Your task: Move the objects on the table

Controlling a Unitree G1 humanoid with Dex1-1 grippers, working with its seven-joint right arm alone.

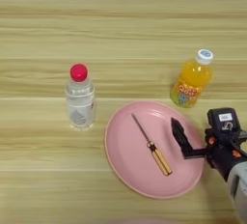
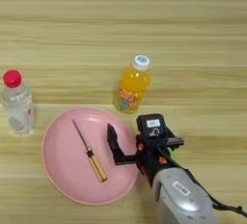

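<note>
Tabletop [image 1: 120, 15] of light wood, striped tan and pale yellow, fills your view. Screwdriver [image 1: 152, 145], thin metal shaft and orange-and-black handle, lies on the round pink plate [image 1: 126, 170]. Your right gripper [image 2: 114, 145] hovers over the plate's right rim; its fingers are wide open. Clear red-capped bottle [image 1: 80, 98] and juice bottle [image 1: 192, 80] stand upright.

No legible text on any label or sticker except "Qoo" on the juice bottle.

Even, bright light; faint shadows
</note>
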